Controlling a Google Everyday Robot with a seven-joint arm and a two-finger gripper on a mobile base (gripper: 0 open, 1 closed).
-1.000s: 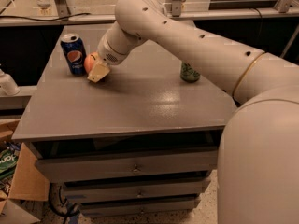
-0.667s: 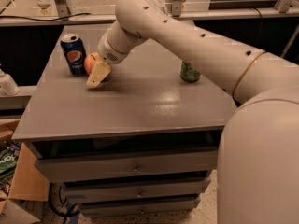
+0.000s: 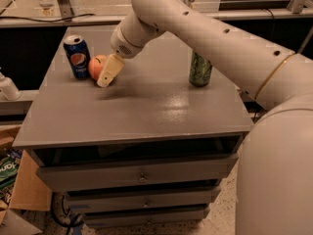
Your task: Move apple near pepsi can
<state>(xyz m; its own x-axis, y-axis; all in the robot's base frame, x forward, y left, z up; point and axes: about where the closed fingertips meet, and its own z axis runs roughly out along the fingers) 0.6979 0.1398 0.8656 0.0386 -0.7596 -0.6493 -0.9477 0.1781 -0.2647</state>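
Toward the right edge of the worktop (image 3: 146, 116), a green can (image 3: 200, 68) was seen upright, well apart from the rest. Nearer the far-left corner, the gripper (image 3: 105, 75) was held low against the right, nearer side of the apple (image 3: 96, 65). The jaws were wide open, not clamped on the fruit. The apple lay just left of the gripper, low on the worktop. Just beyond it to the left, the pepsi can (image 3: 77, 56) stood upright, possibly touching the apple. Only withdrawing the gripper was judged to be left.
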